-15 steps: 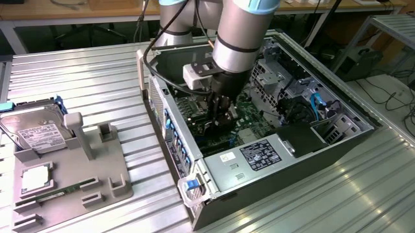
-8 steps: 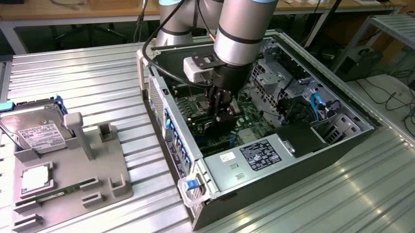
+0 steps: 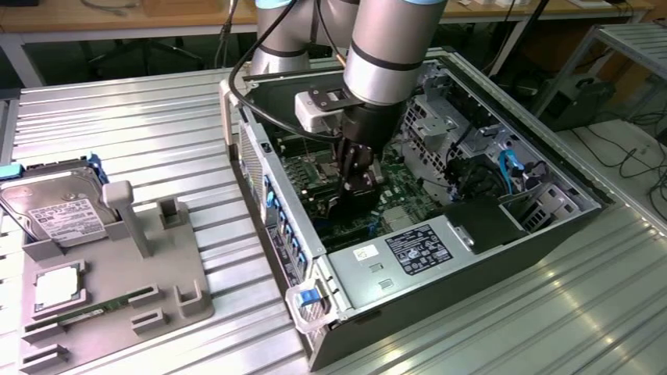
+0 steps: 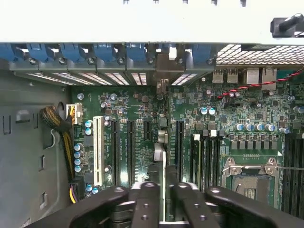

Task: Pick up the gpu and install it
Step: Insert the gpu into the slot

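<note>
The gpu (image 4: pixel 162 156) stands edge-on between the gripper (image 4: pixel 164 199) fingers, extending straight ahead toward the rear slot brackets (image 4: pixel 118 78). Fingers clamped on the card's near edge. Card sits over the motherboard (image 4: pixel 142 137) betw. two black expansion slots; seating depth can't be told. Gripper is lowered inside the open PC case (image 3: pixel 542 234), arm above.

Computer case (image 3: pixel 417 258), grey holder (image 3: pixel 115 289) on table (image 3: pixel 125 125)
</note>
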`<act>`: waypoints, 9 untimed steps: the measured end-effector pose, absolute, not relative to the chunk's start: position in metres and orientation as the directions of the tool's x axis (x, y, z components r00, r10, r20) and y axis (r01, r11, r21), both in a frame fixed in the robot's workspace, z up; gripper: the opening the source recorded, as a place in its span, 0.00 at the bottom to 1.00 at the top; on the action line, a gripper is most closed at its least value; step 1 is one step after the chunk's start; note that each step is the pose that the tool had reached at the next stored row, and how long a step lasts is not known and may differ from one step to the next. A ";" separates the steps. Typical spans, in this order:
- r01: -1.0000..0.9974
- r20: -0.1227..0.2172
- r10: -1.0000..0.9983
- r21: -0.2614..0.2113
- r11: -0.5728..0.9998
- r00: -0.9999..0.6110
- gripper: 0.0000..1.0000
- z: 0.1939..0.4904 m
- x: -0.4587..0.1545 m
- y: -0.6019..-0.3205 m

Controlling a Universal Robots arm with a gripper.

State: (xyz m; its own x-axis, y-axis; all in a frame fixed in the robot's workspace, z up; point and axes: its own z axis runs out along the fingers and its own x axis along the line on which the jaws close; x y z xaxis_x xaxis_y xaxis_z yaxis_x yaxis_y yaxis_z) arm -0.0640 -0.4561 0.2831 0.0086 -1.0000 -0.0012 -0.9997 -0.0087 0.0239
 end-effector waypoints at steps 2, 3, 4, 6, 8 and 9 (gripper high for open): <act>-1.000 -0.001 -1.000 0.024 -0.009 0.009 0.11 0.283 -0.064 -0.456; -1.000 -0.001 -1.000 0.024 -0.009 0.009 0.11 0.283 -0.064 -0.456; -1.000 -0.001 -1.000 0.024 -0.009 0.009 0.11 0.283 -0.064 -0.456; -1.000 -0.001 -1.000 0.024 -0.009 0.009 0.11 0.283 -0.064 -0.456; -1.000 -0.001 -1.000 0.024 -0.009 0.009 0.11 0.283 -0.064 -0.456; -1.000 -0.001 -1.000 0.024 -0.009 0.009 0.11 0.283 -0.064 -0.456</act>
